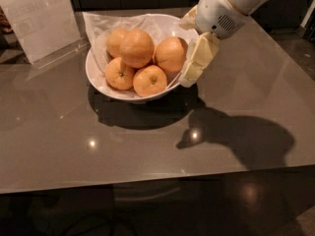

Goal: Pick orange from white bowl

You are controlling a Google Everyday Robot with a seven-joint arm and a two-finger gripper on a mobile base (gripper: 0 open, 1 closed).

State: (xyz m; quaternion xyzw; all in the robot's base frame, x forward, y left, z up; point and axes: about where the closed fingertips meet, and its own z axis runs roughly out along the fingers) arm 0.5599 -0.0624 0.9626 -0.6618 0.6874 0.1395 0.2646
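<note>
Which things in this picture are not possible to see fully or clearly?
All in the camera view:
1. The gripper hangs at the right rim of the bowl; the angle hides whether they touch.
2. The back orange is half hidden by the top orange.
3. The bowl's bottom is covered by fruit.
4. The sign: print blurred, top cut off by the edge.
5. The arm is cut off by the top edge.
</note>
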